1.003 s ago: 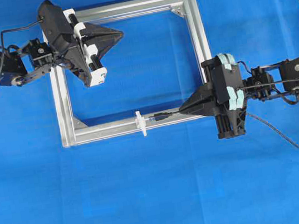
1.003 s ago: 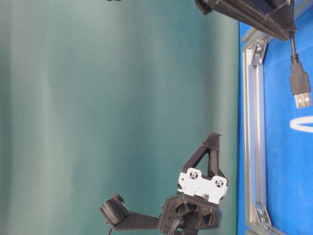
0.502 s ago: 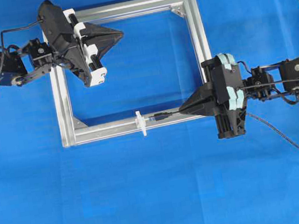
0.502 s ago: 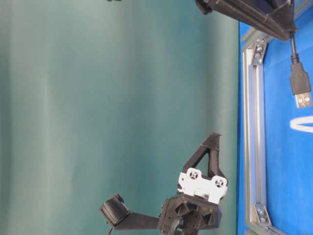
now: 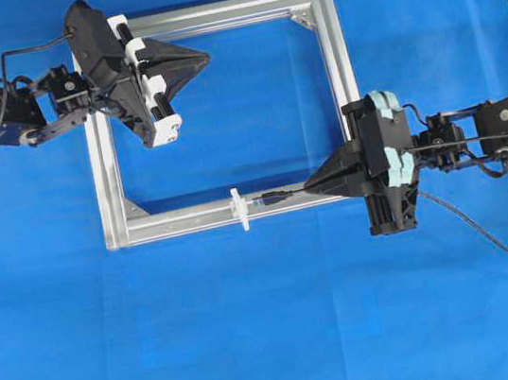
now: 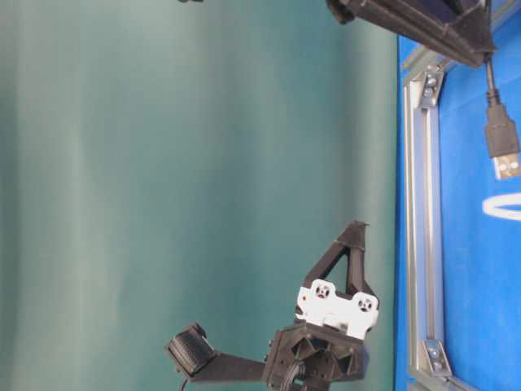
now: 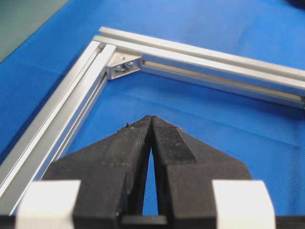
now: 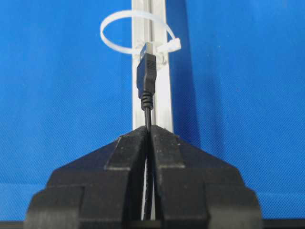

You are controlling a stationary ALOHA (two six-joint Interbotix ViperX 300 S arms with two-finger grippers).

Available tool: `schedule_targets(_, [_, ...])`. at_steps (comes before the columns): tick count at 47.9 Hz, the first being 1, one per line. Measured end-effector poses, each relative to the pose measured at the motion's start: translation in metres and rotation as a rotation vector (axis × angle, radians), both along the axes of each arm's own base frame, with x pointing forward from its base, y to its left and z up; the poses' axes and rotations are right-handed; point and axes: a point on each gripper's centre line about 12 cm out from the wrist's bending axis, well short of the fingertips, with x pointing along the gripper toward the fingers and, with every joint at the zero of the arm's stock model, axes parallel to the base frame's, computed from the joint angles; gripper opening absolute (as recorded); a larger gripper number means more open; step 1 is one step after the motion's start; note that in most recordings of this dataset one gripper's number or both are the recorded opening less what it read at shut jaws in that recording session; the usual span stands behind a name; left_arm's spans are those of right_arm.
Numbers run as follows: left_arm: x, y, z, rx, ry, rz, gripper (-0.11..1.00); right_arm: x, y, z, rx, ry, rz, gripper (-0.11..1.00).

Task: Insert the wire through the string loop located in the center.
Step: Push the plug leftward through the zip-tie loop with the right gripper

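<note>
My right gripper (image 5: pixel 309 185) is shut on the wire (image 8: pixel 148 116) just behind its dark plug (image 8: pixel 146 76). The plug's metal tip points at the white string loop (image 8: pixel 134 32) on the silver frame bar (image 8: pixel 162 102) and sits just short of it. In the overhead view the plug (image 5: pixel 272 200) lies along the near bar, right of the loop (image 5: pixel 238 209). The table-level view shows the plug (image 6: pixel 502 145) hanging above the loop (image 6: pixel 502 205). My left gripper (image 5: pixel 206 59) is shut and empty, over the frame's far left part (image 7: pixel 150 118).
The silver aluminium frame (image 5: pixel 339 53) lies on the blue cloth. The wire trails off from my right arm to the right edge (image 5: pixel 490 236). A corner bracket (image 7: pixel 122 67) shows ahead of my left gripper. A green wall fills the table-level view.
The plug is still just short of the loop. The left arm has not moved.
</note>
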Motion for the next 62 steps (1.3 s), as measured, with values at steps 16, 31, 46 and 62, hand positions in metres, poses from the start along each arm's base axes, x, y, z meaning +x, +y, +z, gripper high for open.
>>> schedule_targets(16, [0.0, 0.0, 0.0, 0.0, 0.0, 0.0, 0.0, 0.019, 0.002, -0.007, -0.003, -0.009, 0.003, -0.02])
schedule_targets(31, [0.0, 0.0, 0.0, -0.001, 0.0, 0.001, 0.0, 0.053, 0.004, -0.009, -0.017, -0.027, 0.012, -0.02])
schedule_targets(46, [0.0, -0.003, 0.0, 0.0, 0.001, -0.008, 0.0, 0.071, 0.005, -0.008, -0.025, -0.044, 0.014, -0.02])
schedule_targets(62, [0.0, -0.004, -0.001, -0.013, 0.0, -0.007, 0.0, 0.071, 0.005, -0.008, -0.023, -0.044, 0.014, -0.02])
